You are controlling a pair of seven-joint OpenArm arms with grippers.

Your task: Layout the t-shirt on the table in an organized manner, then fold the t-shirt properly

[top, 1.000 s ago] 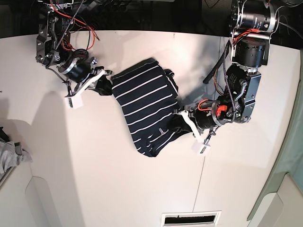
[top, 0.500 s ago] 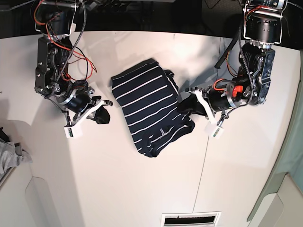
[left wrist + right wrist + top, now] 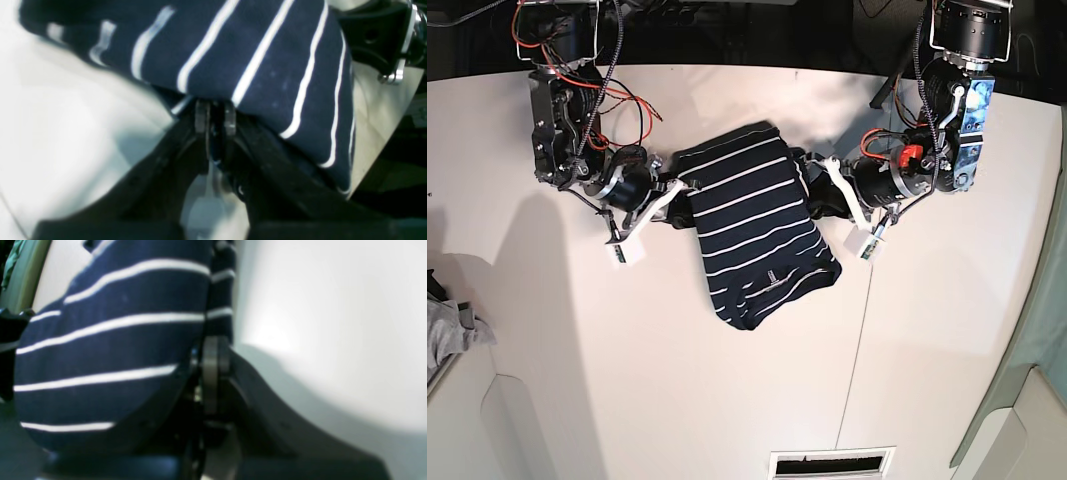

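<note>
Table (image 3: 727, 400) white, seamed, t-shirt (image 3: 757, 240) atop

navy t-shirt (image 3: 757, 235) with thin white stripes, plain white table (image 3: 947, 340)

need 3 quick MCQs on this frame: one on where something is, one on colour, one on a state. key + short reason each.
1. Where is the grey cloth in the base view?
A. left edge
B. on the shirt
C. by the far edge

2. The stripes on the t-shirt are:
A. red
B. white
C. yellow

3. The left gripper is:
A. wide open above the shirt
B. closed on the shirt's edge
C. out of view

Key:
1 A: it lies at the left edge, apart from the shirt.
2 B: thin white lines on dark navy.
3 B: the left wrist view shows its jaws nearly together, with fabric between them.
</note>
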